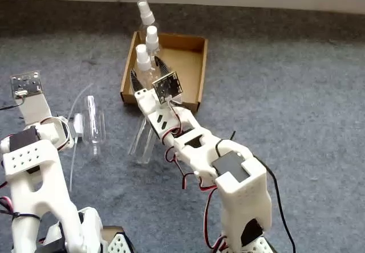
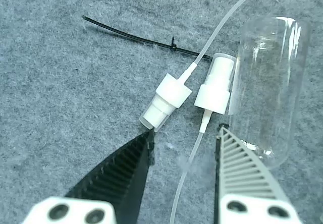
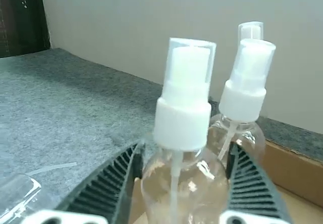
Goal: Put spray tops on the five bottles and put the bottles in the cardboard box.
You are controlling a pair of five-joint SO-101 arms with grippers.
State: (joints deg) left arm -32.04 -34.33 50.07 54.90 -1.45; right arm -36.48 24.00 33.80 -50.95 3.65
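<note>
Boxing looks to be the step in hand: from the high view the right pincer (image 1: 149,74) sits around a clear plastic bottle with a white spray top (image 1: 142,58) standing in the brown cardboard box (image 1: 187,65), beside two more capped bottles (image 1: 151,36) at its left wall. One uncapped clear bottle (image 1: 93,119) lies on the grey felt table (image 1: 285,93) by the left arm, and another bare bottle (image 1: 142,142) lies under the right arm. From the left wrist view the left pincer (image 2: 185,133) is part open, pinching nothing, with two loose white spray tops (image 2: 166,100) just ahead of it and the uncapped clear bottle (image 2: 267,82) beside them. From the right wrist view the right pincer (image 3: 184,151) sits close about the standing bottle; whether it grips or is slack I cannot tell. Next, I judge, that bottle must be left upright, then the two bare ones capped.
</note>
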